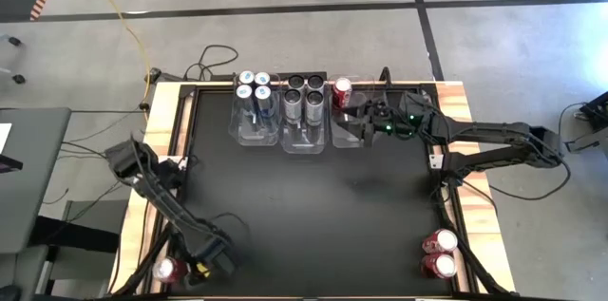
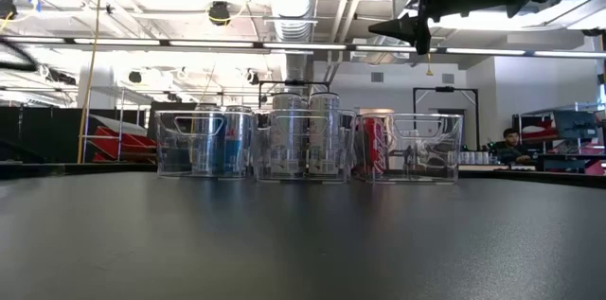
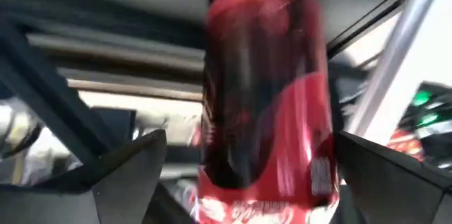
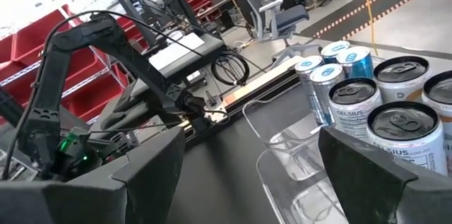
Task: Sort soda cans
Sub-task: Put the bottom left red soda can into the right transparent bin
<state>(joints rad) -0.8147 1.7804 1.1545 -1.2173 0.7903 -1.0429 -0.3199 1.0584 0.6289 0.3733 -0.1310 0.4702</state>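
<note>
In the high view we see three clear rectangular plastic bins side by side at the upper centre of the black table (image 1: 313, 197). The left clear bin (image 1: 255, 130) holds four blue-silver cylindrical cans (image 1: 255, 92), packed together at its far end. The middle clear bin (image 1: 304, 138) holds four silver-white cans with black tops (image 1: 303, 94), likewise grouped. In the right clear bin (image 1: 344, 137) stands a single red can with a silver top (image 1: 342, 89), upright in the far corner.

The right gripper (image 1: 355, 122) hovers over that right bin, just beside the lone red can — its fingers stand apart with nothing between them, as the right wrist view confirms, where the fingers (image 4: 360, 167) frame bare bin and table. In the low view the same gripper (image 2: 407, 7) hangs at the upper right of the frame, well above the bins.

At the lower left of the high view, the left gripper (image 1: 185, 269) sits at the table's edge with a red soda can (image 1: 167, 270) — in the left wrist view this can (image 3: 265, 90) fills the gap between the dark fingers (image 3: 131, 174), though we cannot tell whether they press on it.

Two more red cans (image 1: 439, 253) stand touching each other at the lower right corner of the table.
</note>
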